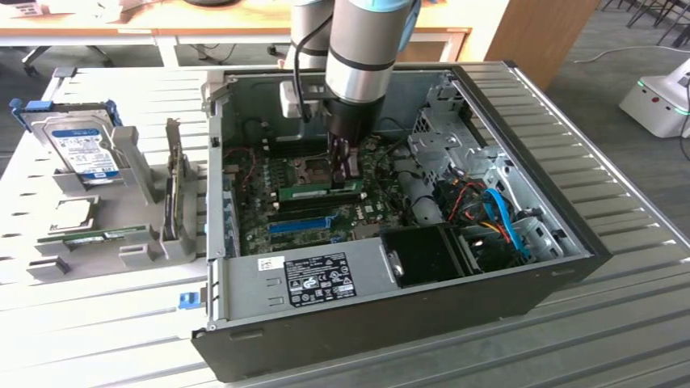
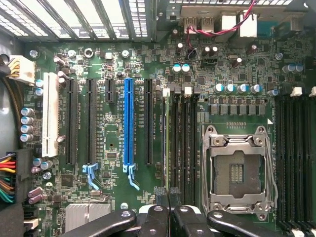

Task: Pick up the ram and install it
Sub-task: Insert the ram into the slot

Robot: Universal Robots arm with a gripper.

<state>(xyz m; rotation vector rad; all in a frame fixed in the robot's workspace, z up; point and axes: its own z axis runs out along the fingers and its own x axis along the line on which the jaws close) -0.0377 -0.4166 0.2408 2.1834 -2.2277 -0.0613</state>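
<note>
The ram is a thin green stick standing on edge in a memory slot of the motherboard, inside the open computer case. My gripper reaches down into the case and meets the stick's end toward the exterior view's right. In the wrist view the ram is edge-on, a thin yellow-green line running along the slot and ending between my fingertips. There the gripper has its black fingers pressed close together on that end.
An empty CPU socket lies beside the memory slots, and a blue expansion slot on the other side. A black fan shroud and coloured cables crowd the case. Outside, a grey holder carries a hard drive and a second green stick.
</note>
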